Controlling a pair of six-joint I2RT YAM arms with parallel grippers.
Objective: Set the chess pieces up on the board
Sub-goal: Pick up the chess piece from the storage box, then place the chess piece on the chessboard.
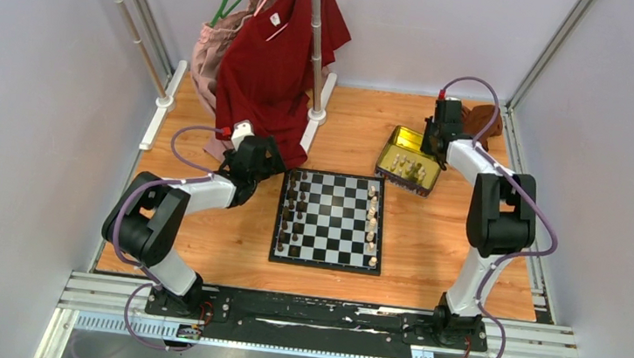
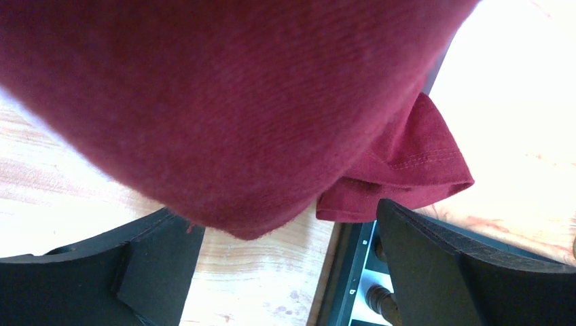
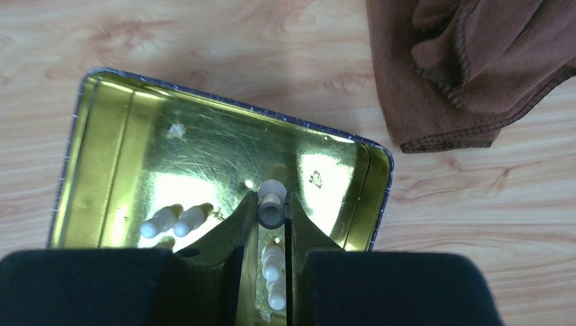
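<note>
The board (image 1: 330,221) lies mid-table, with dark pieces (image 1: 296,212) along its left side and cream pieces (image 1: 372,219) along its right side. My right gripper (image 3: 272,207) hangs over the gold tin (image 3: 122,149) and is shut on a cream piece (image 3: 271,204), held just above the tin floor. Several more cream pieces (image 3: 175,221) lie in the tin. My left gripper (image 2: 285,272) is open and empty at the board's far left corner (image 2: 353,272), under the hem of a red shirt (image 2: 224,102). A dark piece (image 2: 382,300) stands beside its right finger.
The red shirt (image 1: 277,52) and a pink garment (image 1: 211,55) hang from a rack pole (image 1: 316,39) at the back left, down to the table. A brown cloth (image 3: 469,61) lies right of the tin (image 1: 409,159). Walls and frame rails close in the table.
</note>
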